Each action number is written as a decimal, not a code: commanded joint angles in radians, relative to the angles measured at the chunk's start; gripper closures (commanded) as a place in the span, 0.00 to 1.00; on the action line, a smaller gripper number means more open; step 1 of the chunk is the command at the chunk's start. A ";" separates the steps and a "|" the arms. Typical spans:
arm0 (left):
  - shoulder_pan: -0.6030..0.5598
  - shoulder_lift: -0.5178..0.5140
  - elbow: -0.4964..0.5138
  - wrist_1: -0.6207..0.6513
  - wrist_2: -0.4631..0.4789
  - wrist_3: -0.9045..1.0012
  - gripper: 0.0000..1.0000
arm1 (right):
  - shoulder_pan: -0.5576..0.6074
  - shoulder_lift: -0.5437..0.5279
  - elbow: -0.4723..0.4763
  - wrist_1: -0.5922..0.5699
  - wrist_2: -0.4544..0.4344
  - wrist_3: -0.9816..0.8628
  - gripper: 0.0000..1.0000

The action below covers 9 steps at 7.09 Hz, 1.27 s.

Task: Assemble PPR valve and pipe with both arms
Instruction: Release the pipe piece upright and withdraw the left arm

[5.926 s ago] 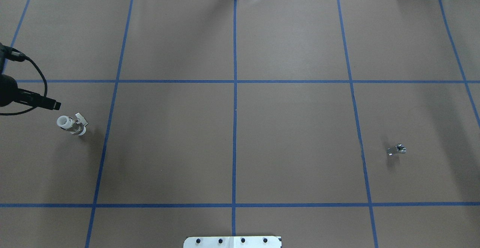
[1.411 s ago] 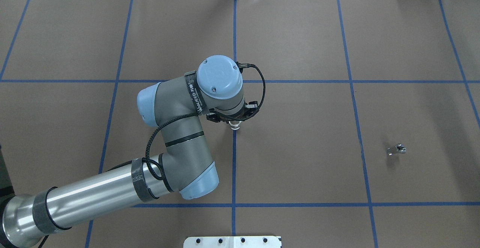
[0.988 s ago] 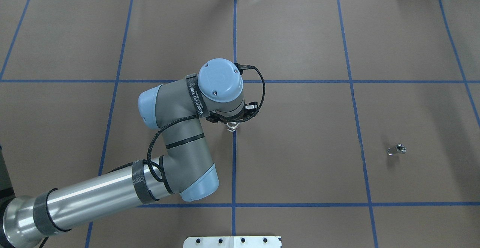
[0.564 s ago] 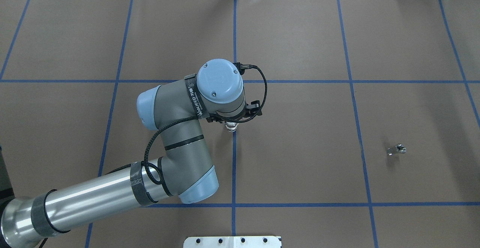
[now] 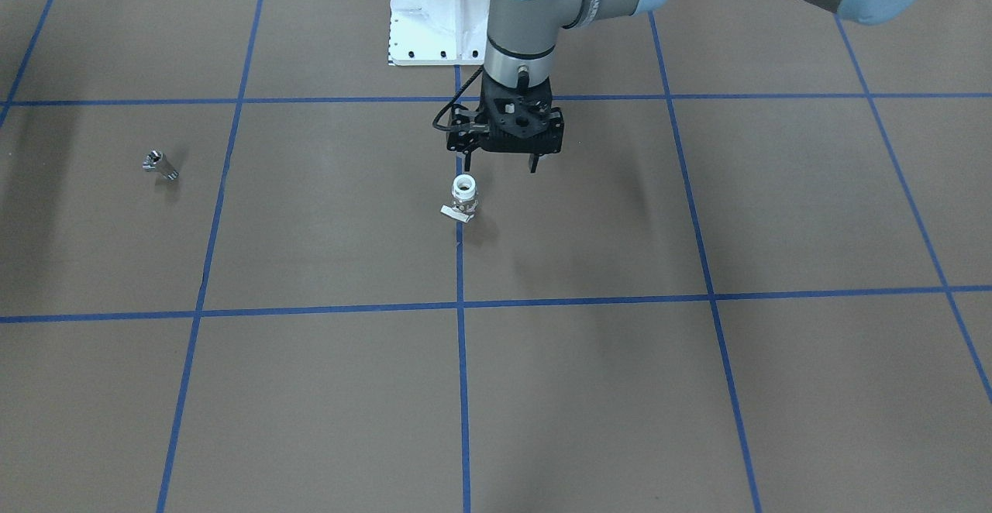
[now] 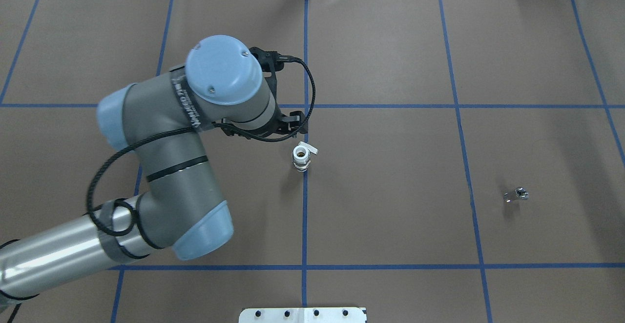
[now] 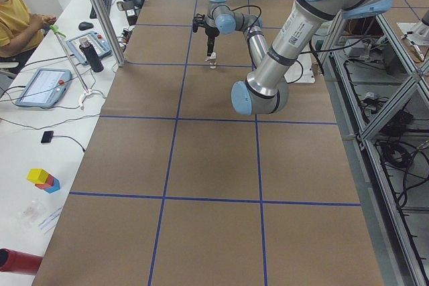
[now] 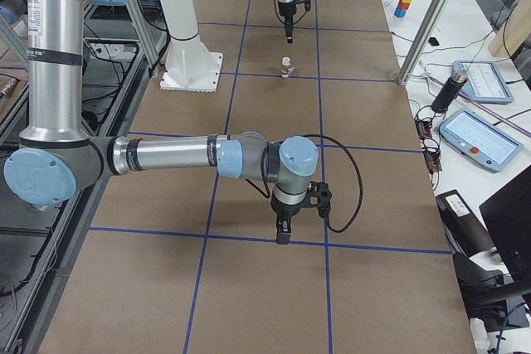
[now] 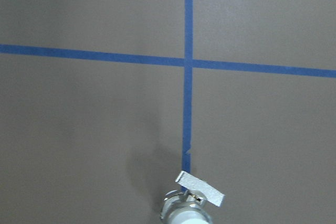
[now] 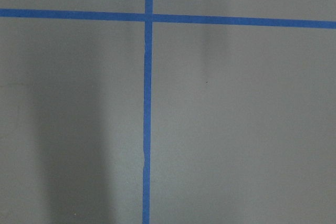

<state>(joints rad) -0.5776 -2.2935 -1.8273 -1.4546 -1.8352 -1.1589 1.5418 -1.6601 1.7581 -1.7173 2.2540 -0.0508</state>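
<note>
In the front-facing view the left arm's black two-finger gripper hangs spread and empty just behind the PPR valve, a stubby fitting with a white socket, metallic middle and flat white lever. It stands upright on the centre blue tape line. The pipe, a tiny shiny silver stub, lies well apart at the view's left. Overhead, the valve's open end faces up. In the right-side view the right arm's black gripper hovers over brown paper; it is empty, but whether it is open or closed cannot be told. Fetching the pipe seems next: gripping its wider head would leave the stem free for insertion.

the ppr valve is cut off by the left wrist view's bottom edge.
</note>
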 commanded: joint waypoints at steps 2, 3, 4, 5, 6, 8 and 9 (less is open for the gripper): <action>-0.193 0.210 -0.167 0.060 -0.105 0.377 0.00 | -0.005 0.005 0.007 0.193 0.090 0.008 0.00; -0.294 0.279 -0.181 0.060 -0.143 0.533 0.00 | -0.006 0.003 0.024 0.267 0.084 0.005 0.00; -0.388 0.363 -0.178 0.051 -0.176 0.727 0.00 | -0.018 -0.001 0.033 0.309 0.090 0.008 0.00; -0.484 0.415 -0.165 0.050 -0.177 0.901 0.00 | -0.035 0.000 0.046 0.312 0.110 0.011 0.00; -0.592 0.478 -0.150 0.046 -0.209 1.030 0.00 | -0.037 -0.001 0.049 0.314 0.206 0.015 0.00; -0.778 0.577 0.028 0.022 -0.248 1.230 0.00 | -0.125 -0.003 0.131 0.311 0.149 0.183 0.00; -0.911 0.578 0.162 -0.086 -0.263 1.459 0.00 | -0.222 -0.003 0.191 0.311 0.066 0.342 0.00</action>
<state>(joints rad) -1.3460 -1.7367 -1.8135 -1.4515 -2.0808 0.0775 1.4200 -1.6623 1.8804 -1.4063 2.4028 0.1282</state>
